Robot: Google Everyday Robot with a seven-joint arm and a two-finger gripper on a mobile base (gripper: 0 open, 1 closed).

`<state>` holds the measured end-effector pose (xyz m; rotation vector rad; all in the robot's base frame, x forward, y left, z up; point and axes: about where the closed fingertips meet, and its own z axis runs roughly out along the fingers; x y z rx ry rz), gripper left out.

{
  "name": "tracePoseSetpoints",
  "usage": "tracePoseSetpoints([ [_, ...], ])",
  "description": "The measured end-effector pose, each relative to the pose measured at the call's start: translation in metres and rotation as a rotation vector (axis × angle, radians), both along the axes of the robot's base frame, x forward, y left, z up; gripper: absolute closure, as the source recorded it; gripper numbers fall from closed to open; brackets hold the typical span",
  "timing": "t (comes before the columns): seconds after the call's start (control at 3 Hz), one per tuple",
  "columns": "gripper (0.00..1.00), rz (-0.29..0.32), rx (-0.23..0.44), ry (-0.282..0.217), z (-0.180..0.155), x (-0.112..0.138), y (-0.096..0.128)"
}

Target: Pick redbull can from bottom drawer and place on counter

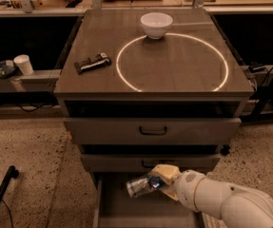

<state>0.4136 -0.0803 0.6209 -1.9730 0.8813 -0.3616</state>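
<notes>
The redbull can [140,185], slim, silver and blue, lies tilted on its side in my gripper [159,180], held above the open bottom drawer [126,210]. The gripper's tan fingers [164,171] are closed around the can's right end, just in front of the middle drawer's face. My white arm [221,203] comes in from the lower right. The counter [164,75] with its glowing white circle [171,61] lies above, at the top of the cabinet.
A white bowl [156,24] stands at the circle's far edge. A dark flat bar packet [92,62] lies on the counter's left. Two upper drawers with black handles [153,130] are shut. A white cup [23,64] stands on a ledge at left.
</notes>
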Motion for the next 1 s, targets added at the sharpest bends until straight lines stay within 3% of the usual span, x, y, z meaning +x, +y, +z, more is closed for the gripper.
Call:
tracePoseSetpoints([
  [0.33, 1.00, -0.059, -0.005, -0.121, 0.084, 0.001, -0.004],
  [0.67, 1.00, -0.072, -0.010, -0.124, 0.087, 0.001, -0.006],
  [1.0, 1.00, -0.147, -0.061, -0.111, 0.093, 0.007, -0.015],
])
